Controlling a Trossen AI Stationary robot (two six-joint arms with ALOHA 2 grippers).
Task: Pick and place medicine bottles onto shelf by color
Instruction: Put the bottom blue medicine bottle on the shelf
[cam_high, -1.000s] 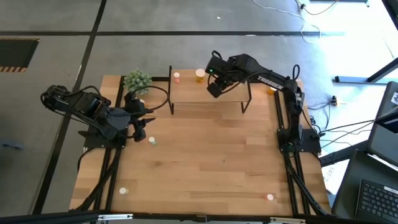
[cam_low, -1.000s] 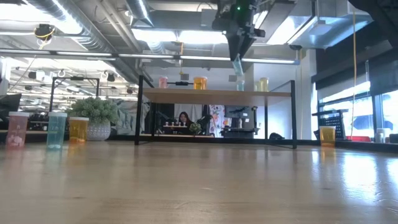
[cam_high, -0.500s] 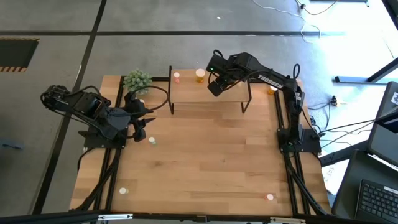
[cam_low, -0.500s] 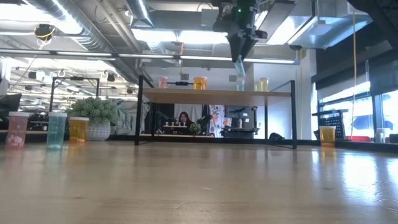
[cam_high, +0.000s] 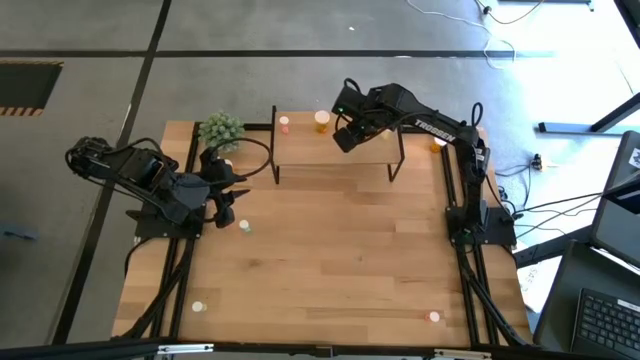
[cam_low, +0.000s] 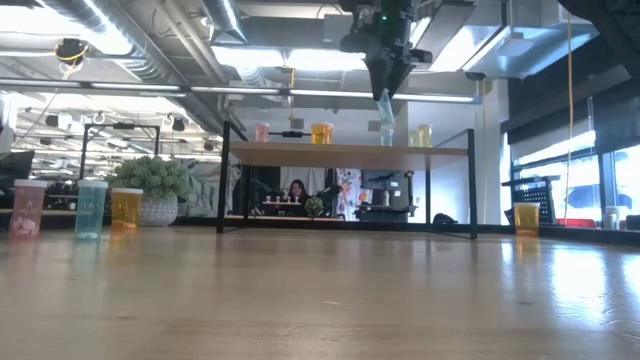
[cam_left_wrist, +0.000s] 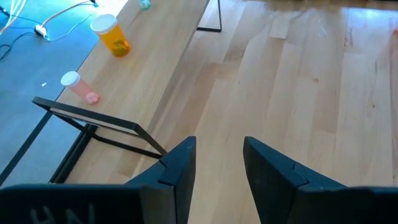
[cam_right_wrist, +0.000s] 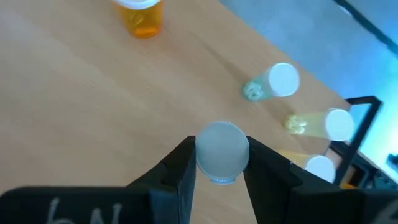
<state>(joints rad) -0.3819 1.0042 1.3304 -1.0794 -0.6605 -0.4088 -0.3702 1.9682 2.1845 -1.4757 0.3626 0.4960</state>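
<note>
Here the right hand (cam_right_wrist: 219, 163) hangs above the shelf (cam_high: 300, 147), its two dark fingers clamped on the sides of a small bottle with a pale round cap (cam_right_wrist: 219, 151); the low view shows the bottle's pale bluish-green body (cam_low: 385, 104) hanging from the hand just over the shelf board, not touching it. On the shelf near that held bottle stand a pale green bottle (cam_right_wrist: 272, 85) and a yellowish one (cam_right_wrist: 320, 124), each with a white cap, and another white cap (cam_right_wrist: 320, 168) shows at the shelf's edge beside them. Farther along the shelf from the hand stands a bigger orange bottle (cam_high: 321, 120), and beyond it, toward the shelf's other end, a pink bottle (cam_high: 285, 124).

The left hand (cam_left_wrist: 213, 163) waits high over the desk (cam_high: 330, 250) off the shelf's pink-bottle end, its fingers apart with nothing between them. Just beside it on the desk is a small pale green bottle (cam_high: 245, 228). A spiky green potted plant (cam_high: 220, 130) sits by the shelf's leg on that side. In the low view three more bottles, pink (cam_low: 27, 208), pale blue-green (cam_low: 90, 208) and orange (cam_low: 126, 208), stand in a row beside the plant, away from the shelf. Well apart from the shelf, near the desk's front edge, lie a pale-capped bottle (cam_high: 198, 307) and a pink-red one (cam_high: 433, 317). Another orange bottle (cam_high: 436, 146) stands on the desk off the shelf's far end.
</note>
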